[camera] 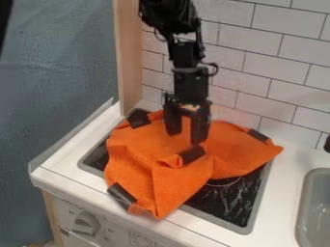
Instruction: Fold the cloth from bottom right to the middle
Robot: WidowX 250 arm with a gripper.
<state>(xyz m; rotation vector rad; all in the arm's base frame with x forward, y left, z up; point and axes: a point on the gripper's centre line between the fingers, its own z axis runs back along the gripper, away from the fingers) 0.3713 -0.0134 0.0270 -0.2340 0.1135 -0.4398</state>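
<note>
The black gripper [185,138] hangs over the middle of the orange cloth [138,144], its two fingers apart with orange cloth visible behind the gap. Black patches mark the cloth's corners: one at the back left, one at the right and one at the front left over the stove's edge. A further black-patched corner [192,154] lies folded in on the cloth's middle, just below the right fingertip. Creases run from this corner down to the front. Whether the fingertips touch the cloth I cannot tell.
Under the cloth is a black stove top [226,202] with a grey rim, bare at its front right. A grey sink [310,212] lies at the right edge. A wooden post [128,53] and tiled wall [277,62] stand behind; a knob [85,223] is on the front.
</note>
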